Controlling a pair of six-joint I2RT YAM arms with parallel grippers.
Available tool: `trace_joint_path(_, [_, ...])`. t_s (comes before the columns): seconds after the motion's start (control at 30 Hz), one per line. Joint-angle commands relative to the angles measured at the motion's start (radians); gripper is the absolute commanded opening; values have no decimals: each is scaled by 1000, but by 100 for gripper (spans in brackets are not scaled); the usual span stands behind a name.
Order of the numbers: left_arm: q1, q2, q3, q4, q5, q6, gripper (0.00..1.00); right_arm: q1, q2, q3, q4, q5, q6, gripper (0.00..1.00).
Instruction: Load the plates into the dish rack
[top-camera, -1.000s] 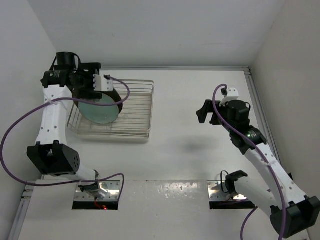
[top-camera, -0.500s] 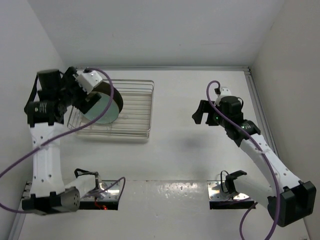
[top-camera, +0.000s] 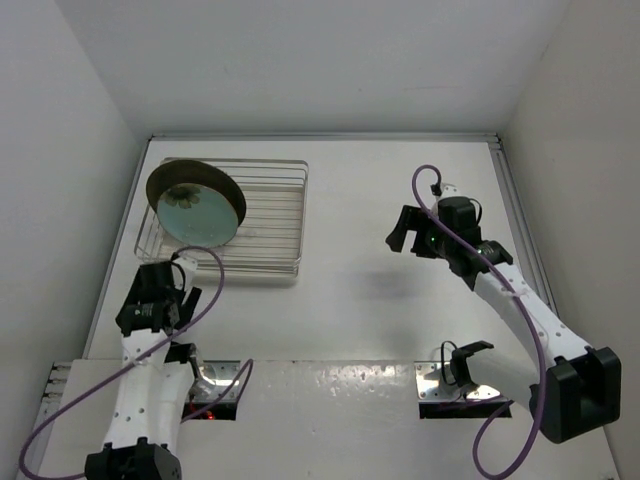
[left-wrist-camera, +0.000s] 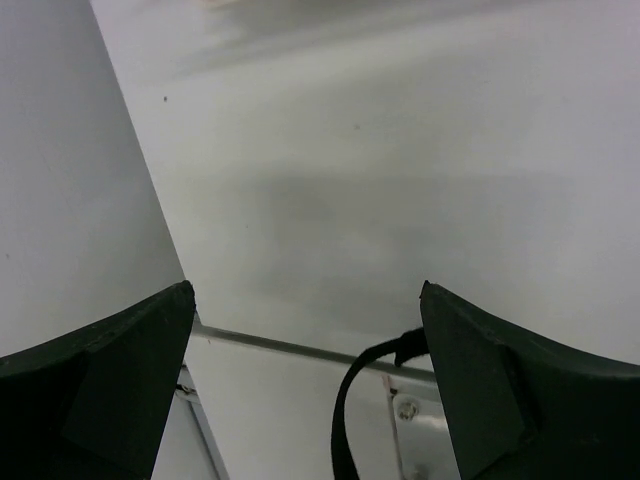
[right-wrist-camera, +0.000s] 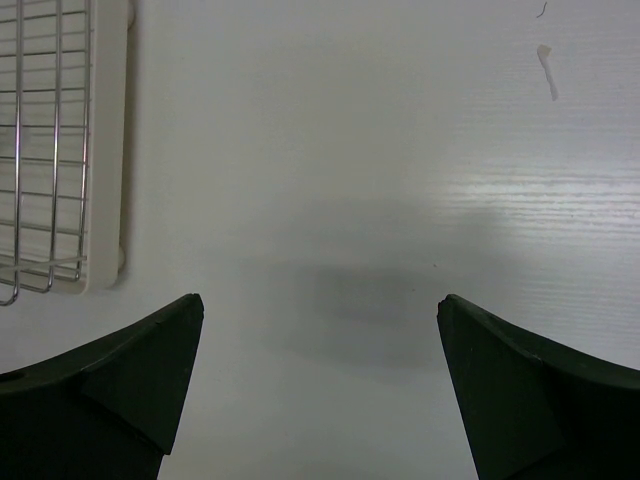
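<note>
Both wide, empty: left claw (left-wrist-camera: 305, 300), right claw (right-wrist-camera: 320, 305); plates (top-camera: 200, 215) upright at rack (top-camera: 275, 215) left end, up-table from left claw; left arm nearer

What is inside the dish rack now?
In the dish rack, at its left end, a mint-green plate stands before a larger dark brown plate. Most of the brown one is covered; anything between them is hidden.

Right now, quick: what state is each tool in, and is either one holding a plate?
Left tool: open, holding nothing.
Right tool: open, holding nothing.
</note>
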Motion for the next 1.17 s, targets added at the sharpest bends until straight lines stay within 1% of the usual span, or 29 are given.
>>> trace_joint_path(0.0, [40, -82, -76, 153, -122, -24, 100, -6, -3, 2, 33, -16, 1, 99])
trace_joint_path(0.07, [40, -107, -85, 164, -134, -24, 100, -6, -3, -4, 28, -12, -10, 99])
trace_joint_path(0.2, [40, -107, -76, 173, -154, -47, 100, -7, 3, -15, 22, -1, -9, 99])
trace_joint_path(0.3, [49, -107, -96, 183, -175, -61, 100, -7, 7, -22, 19, -7, -4, 99])
trace_joint_path(0.7, [49, -134, -96, 183, -185, -61, 100, -6, -45, -110, 48, -5, 30, 99])
trace_joint_path(0.9, [39, -134, -105, 183, -185, -61, 100, -7, -52, -116, 51, -7, 39, 99])
trace_joint_path(1.03, [29, -143, -105, 183, -185, -61, 100, -7, -56, -114, 59, -30, 45, 99])
trace_joint_path(1.13, [20, -143, -105, 192, -194, -70, 100, -7, -65, -133, 96, -59, 50, 99])
